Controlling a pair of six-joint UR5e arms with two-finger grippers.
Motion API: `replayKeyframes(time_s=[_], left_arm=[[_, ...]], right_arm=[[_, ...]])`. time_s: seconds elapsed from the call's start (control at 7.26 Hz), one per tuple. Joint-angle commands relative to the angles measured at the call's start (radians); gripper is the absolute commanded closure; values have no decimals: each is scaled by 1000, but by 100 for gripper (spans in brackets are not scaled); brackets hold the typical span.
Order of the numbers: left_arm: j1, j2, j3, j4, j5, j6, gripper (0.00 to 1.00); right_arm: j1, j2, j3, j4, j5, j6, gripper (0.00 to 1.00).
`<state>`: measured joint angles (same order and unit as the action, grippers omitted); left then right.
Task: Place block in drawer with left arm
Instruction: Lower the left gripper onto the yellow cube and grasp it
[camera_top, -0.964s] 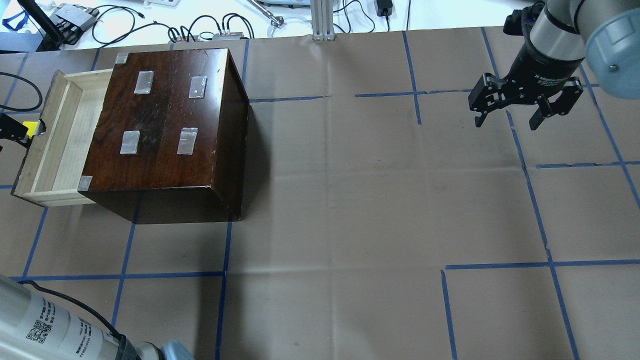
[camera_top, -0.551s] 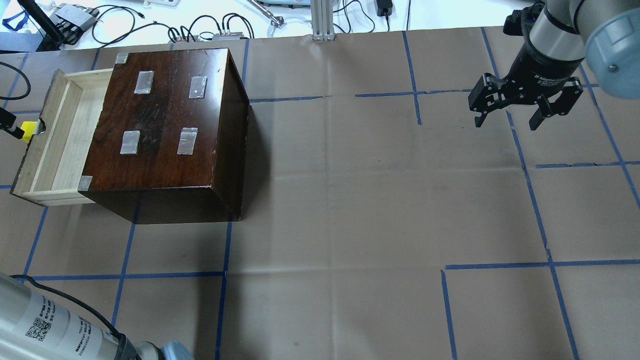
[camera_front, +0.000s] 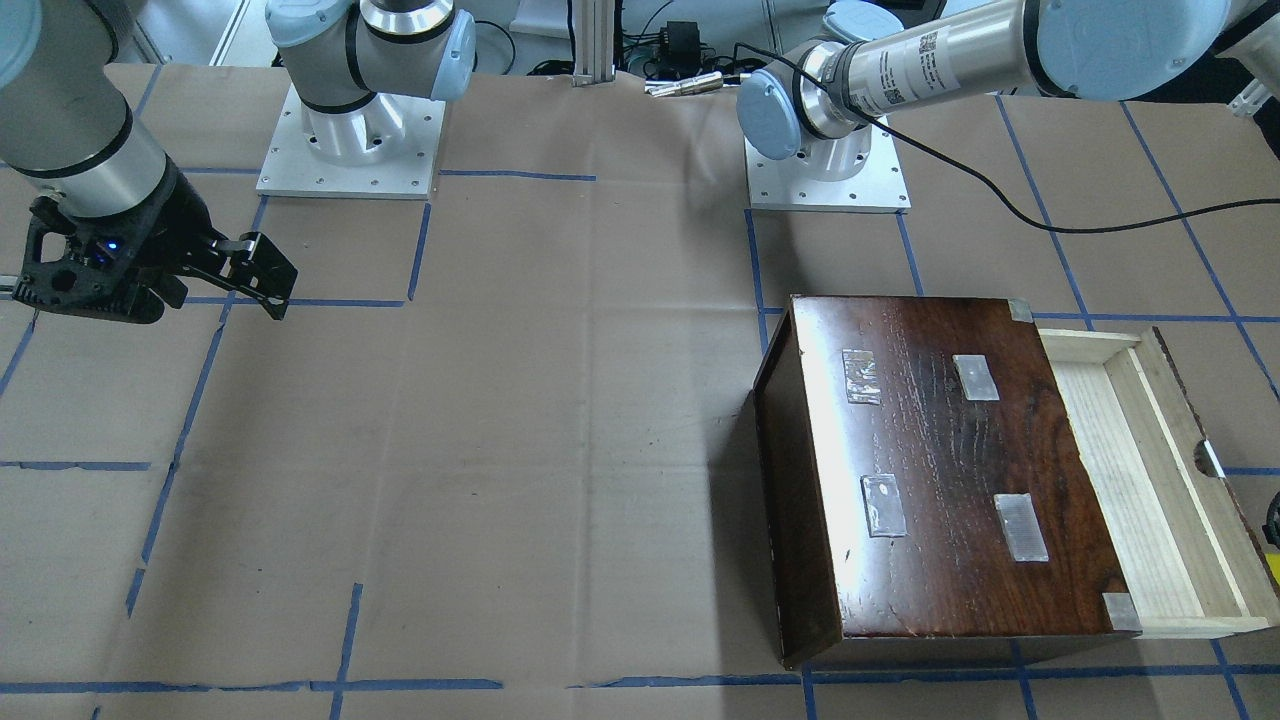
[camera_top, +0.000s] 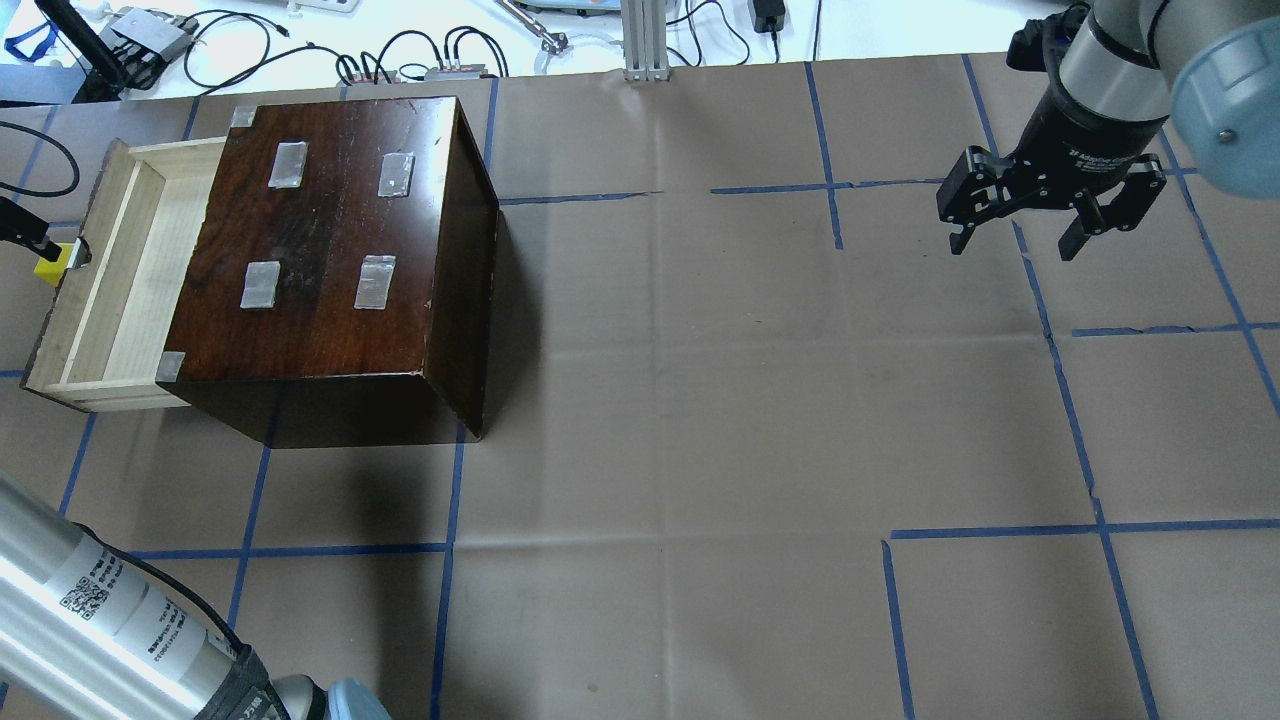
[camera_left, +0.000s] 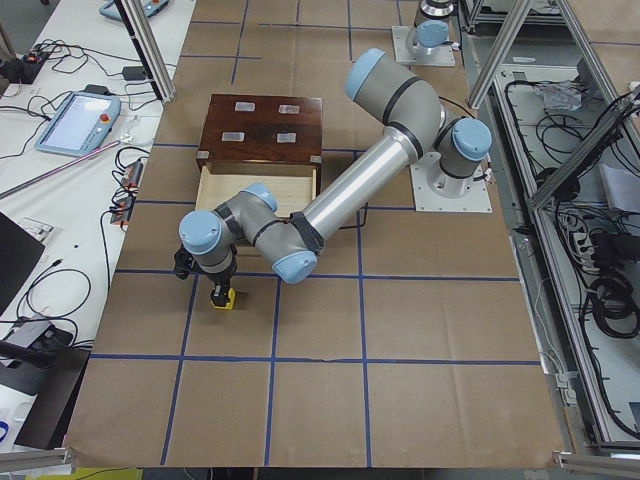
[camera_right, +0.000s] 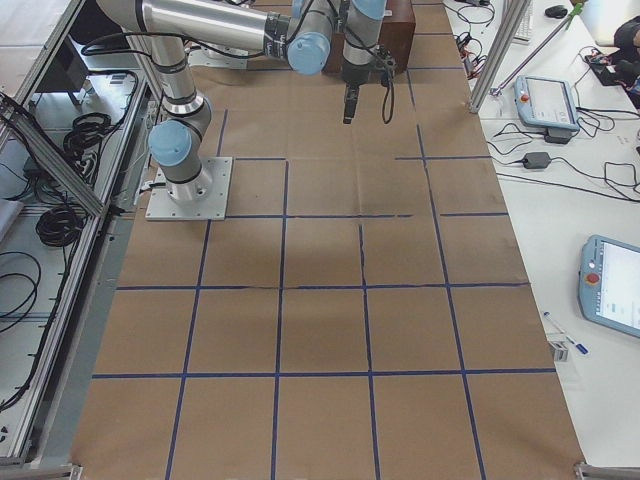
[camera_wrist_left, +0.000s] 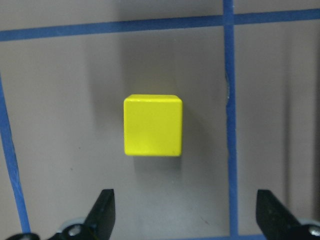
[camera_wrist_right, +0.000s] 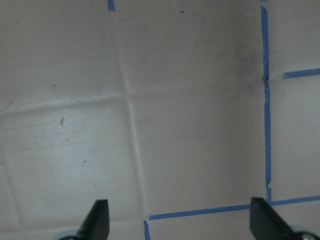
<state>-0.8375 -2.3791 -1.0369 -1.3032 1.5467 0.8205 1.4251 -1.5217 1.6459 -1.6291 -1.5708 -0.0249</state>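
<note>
The left gripper (camera_wrist_left: 183, 202) has shifted, jaws spread wide, the block (camera_wrist_left: 152, 125) centred beneath, untouched.

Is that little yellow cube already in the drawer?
No, the block lies on the brown paper outside the drawer.
</note>
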Motion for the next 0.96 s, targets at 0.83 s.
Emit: replayKeyframes(time_s=[0.83], left_arm=[[-18,-150,104,54,15,-15,8]], right_arm=[[0,0,0,0,0,-1,0]])
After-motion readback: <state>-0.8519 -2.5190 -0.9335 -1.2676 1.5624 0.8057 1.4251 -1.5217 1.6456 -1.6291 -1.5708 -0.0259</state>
